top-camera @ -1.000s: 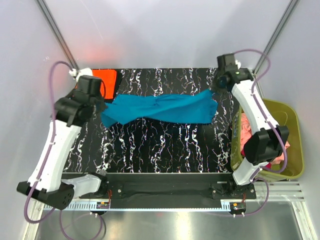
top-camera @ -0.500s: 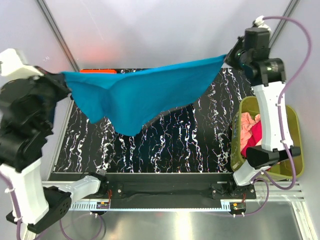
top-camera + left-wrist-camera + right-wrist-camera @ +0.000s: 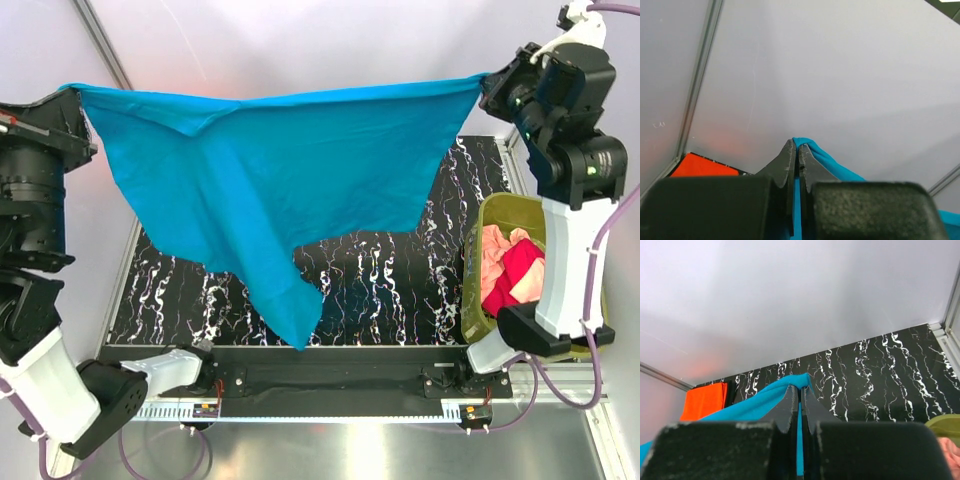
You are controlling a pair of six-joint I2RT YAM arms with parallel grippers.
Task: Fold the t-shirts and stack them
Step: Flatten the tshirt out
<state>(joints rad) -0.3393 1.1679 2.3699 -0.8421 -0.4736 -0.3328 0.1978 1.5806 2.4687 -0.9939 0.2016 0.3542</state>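
The teal-blue t-shirt (image 3: pixel 290 180) hangs stretched high above the table, held by two corners. My left gripper (image 3: pixel 72 92) is shut on its left corner, seen pinched between the jaws in the left wrist view (image 3: pixel 798 146). My right gripper (image 3: pixel 487 84) is shut on its right corner, also seen in the right wrist view (image 3: pixel 800 388). The shirt's lowest tip (image 3: pixel 300 335) hangs near the table's front edge. A folded orange t-shirt (image 3: pixel 702 400) lies at the table's far left corner, hidden by the blue shirt in the top view. Pink and magenta-red shirts (image 3: pixel 512 265) sit in the bin.
An olive-green bin (image 3: pixel 492 215) stands off the table's right edge, below my right arm. The black marbled table (image 3: pixel 400 285) lies under the hanging shirt. White enclosure walls with metal posts (image 3: pixel 100 45) stand close behind and to both sides.
Both grippers rose and moved apart, lifting the teal-blue shirt off the table. It went from lying bunched in a strip to hanging spread out in the air.
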